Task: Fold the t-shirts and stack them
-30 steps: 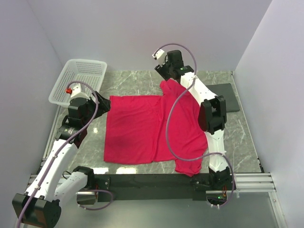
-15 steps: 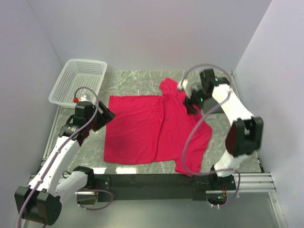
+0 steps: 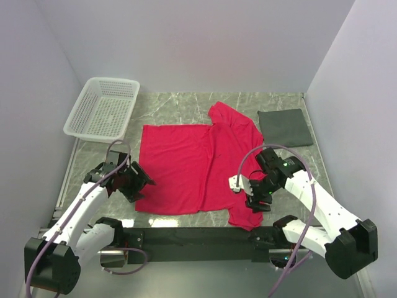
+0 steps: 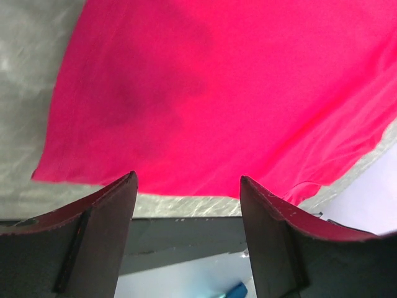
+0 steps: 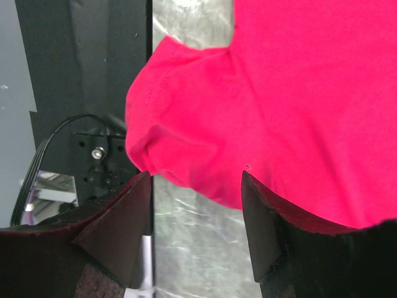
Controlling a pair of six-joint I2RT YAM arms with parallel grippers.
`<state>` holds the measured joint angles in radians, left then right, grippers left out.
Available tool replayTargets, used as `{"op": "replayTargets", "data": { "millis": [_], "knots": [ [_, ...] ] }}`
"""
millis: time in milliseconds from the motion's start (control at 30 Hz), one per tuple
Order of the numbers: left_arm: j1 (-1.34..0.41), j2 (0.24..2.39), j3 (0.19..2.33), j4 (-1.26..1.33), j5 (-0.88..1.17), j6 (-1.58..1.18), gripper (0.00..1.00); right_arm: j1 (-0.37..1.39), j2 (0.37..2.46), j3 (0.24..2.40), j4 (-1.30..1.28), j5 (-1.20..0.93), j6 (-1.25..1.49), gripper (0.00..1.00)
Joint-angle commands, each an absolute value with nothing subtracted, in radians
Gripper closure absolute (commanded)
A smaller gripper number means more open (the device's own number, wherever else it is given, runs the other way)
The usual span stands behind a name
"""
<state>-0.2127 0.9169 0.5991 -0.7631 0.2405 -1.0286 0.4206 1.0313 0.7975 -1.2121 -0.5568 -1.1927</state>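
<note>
Under both arms we record a grey-green marble-patterned table top [image 3: 180, 102], the largest item. It is bounded at its near edge by a black metal rail [image 3: 186, 236].

Next, one plain crimson-red short-sleeved fabric t-shirt [image 3: 183, 167], spread flat and sideways across the middle of the table top. Its hem lies to the left. One sleeve points to the far side and the other reaches the near edge, where the right wrist view shows it overlapping the rail. We note a faint darker patch in the fabric towards the near-left corner.

Next, a white plastic mesh basket [image 3: 115, 79], rectangular and upright, at the far-left corner, apart from the t-shirt.

Next, a dark grey square cloth pad [image 3: 285, 127], flat at the far right, close beside the t-shirt's right edge.

Smallest, the two grippers. The left gripper [image 3: 142, 185] sits low over the t-shirt's near-left corner. Its dark fingers [image 4: 93, 236] stand wide apart, with the t-shirt's near side edge, a strip of bare table top and the black rail showing between them. We cannot tell whether it touches the fabric. The right gripper [image 3: 255, 203] hangs over the near sleeve, jaws likewise spread wide and gripping nothing. The sleeve's stitched cuff shows between its fingers.
</note>
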Motion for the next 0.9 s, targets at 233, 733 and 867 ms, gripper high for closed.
{"op": "replayTargets", "data": {
  "millis": [233, 733, 867],
  "knots": [
    [-0.238, 0.937, 0.589, -1.012, 0.131, -1.144, 0.29, 0.495, 1.017, 0.762, -1.123, -0.512, -1.072, 0.34],
    [-0.354, 1.138, 0.563, -0.891, 0.003, -1.238, 0.58, 0.563, 1.017, 0.726, -1.147, -0.471, -1.12, 0.34],
    [-0.356, 1.109, 0.571, -0.902, 0.003, -1.224, 0.65, 0.561, 1.006, 0.719, -1.161, -0.46, -1.141, 0.34]
  ]
}}
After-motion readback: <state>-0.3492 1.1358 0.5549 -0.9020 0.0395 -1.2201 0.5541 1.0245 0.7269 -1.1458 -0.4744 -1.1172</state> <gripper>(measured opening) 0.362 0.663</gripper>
